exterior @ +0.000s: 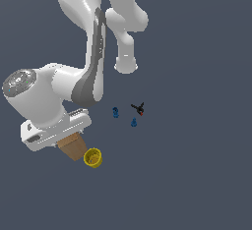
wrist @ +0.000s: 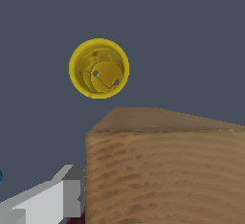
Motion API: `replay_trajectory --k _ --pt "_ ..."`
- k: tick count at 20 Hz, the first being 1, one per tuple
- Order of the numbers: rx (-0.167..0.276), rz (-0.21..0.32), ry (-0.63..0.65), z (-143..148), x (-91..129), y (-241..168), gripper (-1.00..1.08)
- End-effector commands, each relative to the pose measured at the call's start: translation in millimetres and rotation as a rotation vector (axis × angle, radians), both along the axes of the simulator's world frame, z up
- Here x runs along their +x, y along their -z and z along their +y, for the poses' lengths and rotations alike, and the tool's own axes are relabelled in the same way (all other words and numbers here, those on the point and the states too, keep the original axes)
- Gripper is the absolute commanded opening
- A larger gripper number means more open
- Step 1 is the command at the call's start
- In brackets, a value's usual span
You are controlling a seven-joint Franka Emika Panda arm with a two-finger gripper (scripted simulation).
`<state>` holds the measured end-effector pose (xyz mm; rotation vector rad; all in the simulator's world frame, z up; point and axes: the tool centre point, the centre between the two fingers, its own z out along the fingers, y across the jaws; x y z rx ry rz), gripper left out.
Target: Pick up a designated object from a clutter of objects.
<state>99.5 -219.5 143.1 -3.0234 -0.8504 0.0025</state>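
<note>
The designated object, a tan wooden block [exterior: 74, 149] with visible grain, stands directly under my hand in the exterior view. It fills the near part of the wrist view [wrist: 162, 170]. My gripper [exterior: 69, 139] is down around the block's top. One grey finger [wrist: 67, 196] lies against the block's side. The other finger is hidden behind the wood, so the grip cannot be judged. The yellow cup [exterior: 92, 158] [wrist: 99, 68] stands upright just beside the block, mouth up and apart from it.
Two tiny blue pieces [exterior: 115, 112] [exterior: 133, 122] and a tiny black-and-red piece [exterior: 139, 108] lie on the dark floor toward the exterior view's right of the hand. The arm's white links [exterior: 93, 47] rise above the scene.
</note>
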Motion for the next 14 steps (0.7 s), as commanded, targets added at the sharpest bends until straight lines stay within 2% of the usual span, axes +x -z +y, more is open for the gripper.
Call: replay_trajectory --k 1,2,3,14 --pt "0.0 -0.002 -0.001 0.0 1.3 0.5 1.0" --pt "0.0 -0.002 -0.001 -0.1 1.4 0.3 1.0" --pt "0.0 -0.002 -0.001 -0.1 1.4 0.3 -1.0" --pt "0.0 -0.001 0.0 -0.1 1.0 0.2 -1.0"
